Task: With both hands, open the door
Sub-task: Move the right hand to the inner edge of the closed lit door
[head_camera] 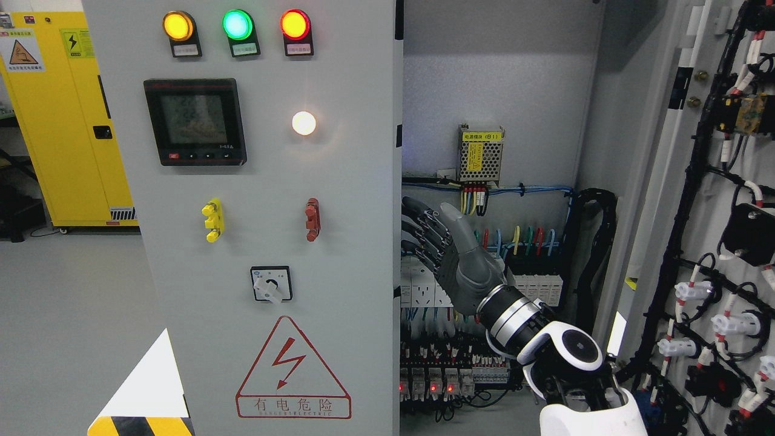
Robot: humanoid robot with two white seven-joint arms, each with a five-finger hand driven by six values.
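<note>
A grey cabinet stands half open: its left door (266, 242) is closed and fills the middle of the view, while the right door (714, 242) is swung wide to the right, its inner face strung with black cable looms and white connectors.

The right hand (439, 248) — its arm rising from the lower right corner — reaches into the open bay just right of the left door's edge, fingers (418, 233) stretched out and loosely spread toward that edge, thumb up, holding nothing. Whether the fingertips touch the door edge cannot be told.

On the left door, from the top: an amber lamp (178, 26), a green lamp (237, 24) and a red lamp (295, 25), all lit; a black meter (195, 121) with a glowing white lamp (303, 123) to its right; a yellow handle (213, 220) and a red handle (312, 219); a rotary switch (271, 284); and a red-bordered warning triangle (293, 367) with a lightning bolt.

Behind the hand, inside the cabinet — a perforated power supply (480, 156) with a yellow label, blue wiring and rows of terminals. A yellow cabinet (66, 121) stands on the floor, left of the left door.
</note>
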